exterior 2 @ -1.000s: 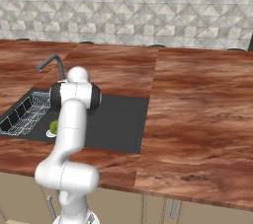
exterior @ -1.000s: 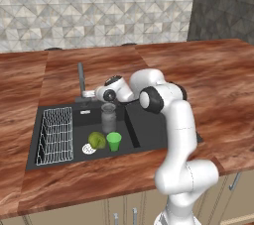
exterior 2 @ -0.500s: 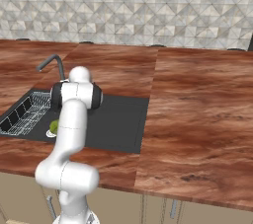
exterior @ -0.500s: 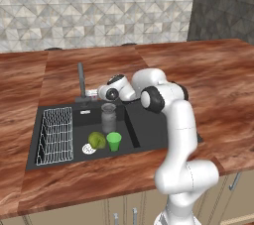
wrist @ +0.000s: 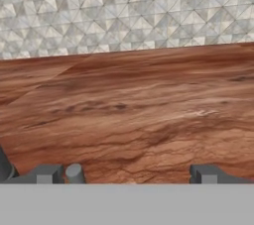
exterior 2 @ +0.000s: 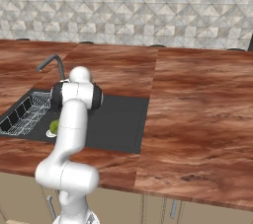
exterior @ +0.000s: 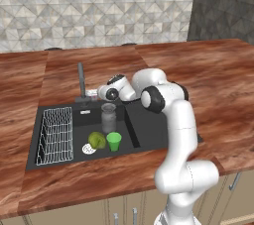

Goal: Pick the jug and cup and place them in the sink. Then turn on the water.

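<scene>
Jug (exterior: 108, 117) + cup (exterior: 114, 141) both down in the sink (exterior: 149, 130), upright, apart from each other. Jug stands toward the back, near the faucet (exterior: 81, 81); cup toward the front edge, w/ a yellow-green lumpy fruit (exterior: 96, 140) just beside it and the drain (exterior: 88, 148) next to that. No water stream seen. Judgement: placing is done, step in hand = turn on the water.

Hand (exterior: 93, 93) sits at the faucet base, above the jug, fingers spread wide, nothing held. In hand view, two dark fingertips (wrist: 207, 174) stand well apart w/ only bare table (wrist: 139, 110) between them; a small grey stub (wrist: 74, 172) shows by the left tip, prob. part of the faucet, can't tell which part.

To do it well (judgement): lever isn't clearly resolved from here, so confirm where it sits before pushing. Use one finger as a pusher, no need to pinch. Keep wrist high enough to clear the jug rim, which is close below. Push slow, stop once a stream shows at the spout.

Materials/shapes:
- jug: grey metallic, milk-can form, wide body, narrower neck, flared rim. Looks stable, but tall enough to knock.
- cup: bright green, tapered, no handle; looks light, would tip easily.
- sink: dark charcoal, rectangular, matte.
- wire rack (exterior: 55, 135): white, open grid, left part of basin.
- faucet: slim dark pipe, gooseneck curve clearer in right base view (exterior 2: 52, 62).
- table: red-brown wood grain, glossy.
- wall (wrist: 124, 11): grey faceted triangle tile.
</scene>
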